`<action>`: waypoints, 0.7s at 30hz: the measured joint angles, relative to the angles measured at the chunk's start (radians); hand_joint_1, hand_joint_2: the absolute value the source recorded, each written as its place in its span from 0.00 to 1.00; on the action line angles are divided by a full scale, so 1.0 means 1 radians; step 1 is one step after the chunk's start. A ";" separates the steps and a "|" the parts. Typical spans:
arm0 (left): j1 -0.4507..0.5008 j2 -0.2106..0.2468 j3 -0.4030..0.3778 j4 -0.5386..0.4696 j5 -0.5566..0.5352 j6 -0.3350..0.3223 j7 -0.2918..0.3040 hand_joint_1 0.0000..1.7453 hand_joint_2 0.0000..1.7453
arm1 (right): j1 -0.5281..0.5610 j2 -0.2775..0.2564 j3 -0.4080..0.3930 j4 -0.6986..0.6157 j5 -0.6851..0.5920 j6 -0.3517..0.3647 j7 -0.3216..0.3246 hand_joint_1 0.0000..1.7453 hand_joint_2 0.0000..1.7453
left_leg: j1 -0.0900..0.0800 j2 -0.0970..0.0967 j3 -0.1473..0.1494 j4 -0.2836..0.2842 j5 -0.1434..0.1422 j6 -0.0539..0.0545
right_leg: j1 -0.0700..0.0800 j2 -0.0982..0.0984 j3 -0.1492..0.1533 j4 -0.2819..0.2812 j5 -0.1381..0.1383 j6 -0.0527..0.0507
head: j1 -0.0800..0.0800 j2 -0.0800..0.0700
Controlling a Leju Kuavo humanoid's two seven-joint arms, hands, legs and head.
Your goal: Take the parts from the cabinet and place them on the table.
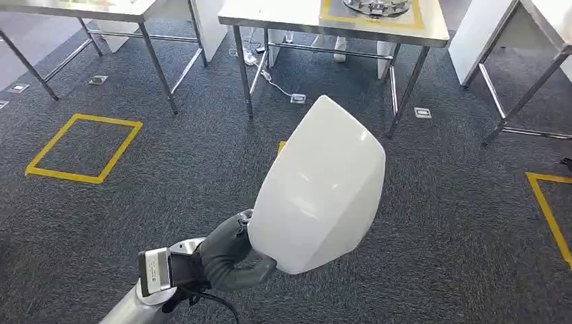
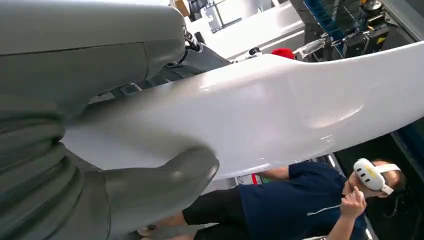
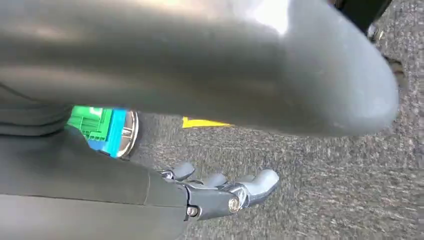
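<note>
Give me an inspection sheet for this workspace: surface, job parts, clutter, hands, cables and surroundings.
Surface: steel table ahead across grey carpet, yellow tape outline on top.
Job's things: large white shell part carried above the floor; round metal piece on the table.
Clutter: nothing seen on the carpet path.
Hands: left robot hand grips the shell's lower edge; right robot hand holds nothing, fingers apart, above carpet.
Cables: white cord runs under the table to a floor socket.
Surroundings: yellow floor square, more steel tables; a person wearing a headset stands beside the robot.
</note>
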 joint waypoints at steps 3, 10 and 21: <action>-0.001 0.000 -0.001 0.000 0.000 0.000 0.001 1.00 1.00 | 0.000 0.003 0.000 0.000 0.000 0.000 0.000 0.00 0.00 | -0.009 -0.001 -0.001 0.001 -0.009 -0.019 | 0.011 0.011 -0.004 0.006 -0.019 -0.036 | -0.002 0.000; 0.002 0.004 -0.001 0.002 0.000 0.000 0.001 1.00 1.00 | -0.005 0.003 0.000 0.000 0.002 0.001 0.000 0.00 0.00 | 0.000 -0.064 -0.147 0.296 -0.146 -0.038 | 0.015 0.030 0.008 0.003 -0.028 -0.076 | -0.017 0.000; 0.002 0.006 -0.001 -0.002 0.000 0.000 0.003 1.00 1.00 | -0.005 0.004 0.000 0.000 0.003 0.002 0.000 0.00 0.00 | -0.010 -0.074 -0.046 0.006 0.033 0.016 | 0.017 0.053 0.035 0.005 -0.053 -0.032 | -0.021 0.000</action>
